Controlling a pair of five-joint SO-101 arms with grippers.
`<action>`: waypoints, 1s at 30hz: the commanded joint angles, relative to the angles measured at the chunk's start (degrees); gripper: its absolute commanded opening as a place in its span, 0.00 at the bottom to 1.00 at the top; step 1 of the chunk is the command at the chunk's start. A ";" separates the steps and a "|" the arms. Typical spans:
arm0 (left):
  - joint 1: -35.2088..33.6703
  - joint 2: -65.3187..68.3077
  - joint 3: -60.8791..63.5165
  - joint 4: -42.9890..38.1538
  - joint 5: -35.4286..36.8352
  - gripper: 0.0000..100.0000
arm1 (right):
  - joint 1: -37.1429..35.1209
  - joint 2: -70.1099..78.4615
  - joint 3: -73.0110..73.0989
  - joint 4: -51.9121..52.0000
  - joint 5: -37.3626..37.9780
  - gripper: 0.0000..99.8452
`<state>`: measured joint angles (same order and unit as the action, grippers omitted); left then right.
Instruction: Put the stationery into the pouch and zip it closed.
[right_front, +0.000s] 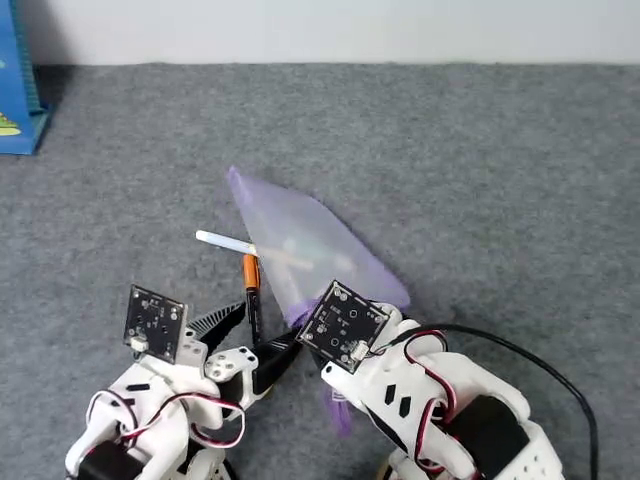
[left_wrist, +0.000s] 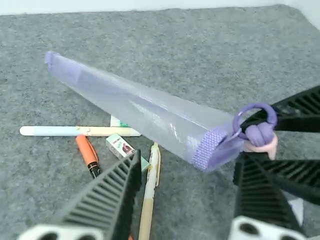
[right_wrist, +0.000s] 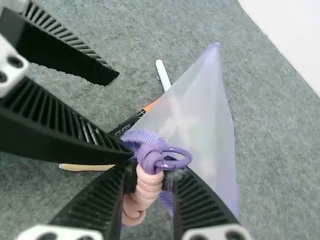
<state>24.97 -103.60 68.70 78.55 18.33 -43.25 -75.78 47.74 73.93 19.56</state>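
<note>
The right gripper (right_wrist: 150, 176) has its fingers clenched on the purple ring (right_wrist: 172, 157) and pink coil (right_wrist: 142, 187) at one end of the pouch (right_wrist: 200, 120). The pouch is translucent lilac and wedge-shaped. The left gripper (left_wrist: 187, 164) stands released just beside that end, an orange pen (left_wrist: 87, 155) on the surface near its fingers.

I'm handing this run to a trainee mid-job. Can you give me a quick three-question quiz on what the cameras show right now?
1. True or false: the orange marker lies inside the pouch.
2. What is the right gripper clamped on? A) a pen B) the zipper pull C) nothing
3. Fill in: the jaws of the left gripper stand ____.
Key: 1 false, it lies on the carpet beside the pouch; 2 B; 3 open.
</note>
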 joint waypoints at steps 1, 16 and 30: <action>0.97 -0.53 2.42 -2.73 -0.26 0.29 | -0.75 -0.75 -1.93 -1.36 -0.09 0.01; 0.97 -0.53 3.30 -5.10 -5.10 0.08 | -0.75 -0.84 -2.02 -0.75 -0.09 0.01; 0.97 -0.53 4.88 -5.10 -5.01 0.01 | -4.18 -0.84 -1.67 3.91 -0.09 0.01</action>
<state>25.93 -103.60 72.66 74.59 13.67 -47.12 -75.78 47.74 76.57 19.56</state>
